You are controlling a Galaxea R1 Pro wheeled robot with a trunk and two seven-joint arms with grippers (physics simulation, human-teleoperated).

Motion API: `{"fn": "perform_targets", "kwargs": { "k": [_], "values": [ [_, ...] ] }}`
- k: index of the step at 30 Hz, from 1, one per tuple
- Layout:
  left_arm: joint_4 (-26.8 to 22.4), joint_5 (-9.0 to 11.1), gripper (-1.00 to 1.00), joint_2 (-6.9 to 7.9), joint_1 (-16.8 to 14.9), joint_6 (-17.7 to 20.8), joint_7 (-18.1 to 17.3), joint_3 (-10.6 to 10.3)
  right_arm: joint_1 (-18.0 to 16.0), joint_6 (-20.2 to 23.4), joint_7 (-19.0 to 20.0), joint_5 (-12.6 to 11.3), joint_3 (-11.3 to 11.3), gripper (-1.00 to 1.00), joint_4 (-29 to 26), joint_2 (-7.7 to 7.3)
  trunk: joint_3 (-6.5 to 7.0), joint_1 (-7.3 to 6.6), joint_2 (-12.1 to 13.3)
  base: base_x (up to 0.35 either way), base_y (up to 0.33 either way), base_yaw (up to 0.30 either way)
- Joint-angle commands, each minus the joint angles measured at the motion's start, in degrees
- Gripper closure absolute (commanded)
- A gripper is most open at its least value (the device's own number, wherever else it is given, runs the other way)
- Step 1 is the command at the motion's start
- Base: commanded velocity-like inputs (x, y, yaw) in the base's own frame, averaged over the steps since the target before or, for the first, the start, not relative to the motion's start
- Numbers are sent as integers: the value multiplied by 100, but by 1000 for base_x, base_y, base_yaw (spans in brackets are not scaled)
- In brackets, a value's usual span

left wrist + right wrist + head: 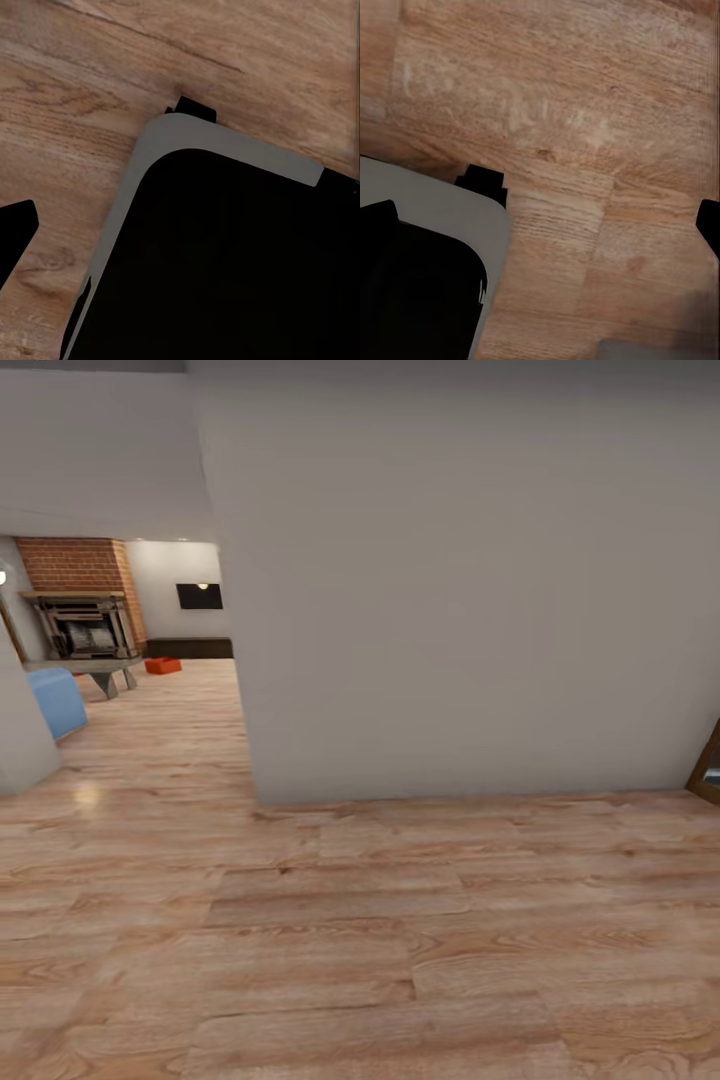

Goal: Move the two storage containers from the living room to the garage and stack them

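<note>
While the head camera faces a plain white wall (470, 580) rising from the light wood plank floor (360, 940), an opening at the wall's left edge leads on into the living room (150, 650). Far down that room, one orange-red storage container (163, 665) sits on the planks, close to the long low dark bench (190, 648) and under the black TV (199, 596) on the far wall. A red brick fireplace (82, 605) stands to the container's left, with a grey low table (95, 670) and a light blue seat (55, 700) nearer the camera. A wooden frame edge (706, 765) shows at the wall's right end.

Looking down from the left wrist, the robot's grey-rimmed black base (225, 255) lies below the hand, over wood planks (75, 112). One dark fingertip (15, 240) of the left gripper enters at the frame's edge; how far it is open cannot be told, and nothing is seen in its hold.

Looking down from the right wrist, the same base's corner (427, 262) sits under the hand on the planks (585, 112). A dark fingertip (709, 225) of the right gripper shows at the edge; its opening cannot be told either. The container lies well away from both hands.
</note>
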Motion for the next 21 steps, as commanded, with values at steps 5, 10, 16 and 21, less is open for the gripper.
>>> {"fn": "perform_targets", "kwargs": {
  "k": [5,10,16,21],
  "values": [
    [-44,-5,-100,5,-1,53,17,29,-6,-59,-6,-58,41,-100,18,-17,-6,3,-3,326,0,262],
    [-85,-5,-100,10,-1,72,19,28,-6,-52,-12,-52,43,-100,18,-21,-6,3,-3,326,0,272],
    [-96,-5,-100,12,-1,62,19,30,-6,-51,-13,-51,43,-100,18,-21,-6,3,-3,326,0,273],
    [-75,-5,-100,12,-1,47,19,30,-6,-33,-13,-51,44,-100,18,-14,-6,3,-3,326,0,273]
  ]
}}
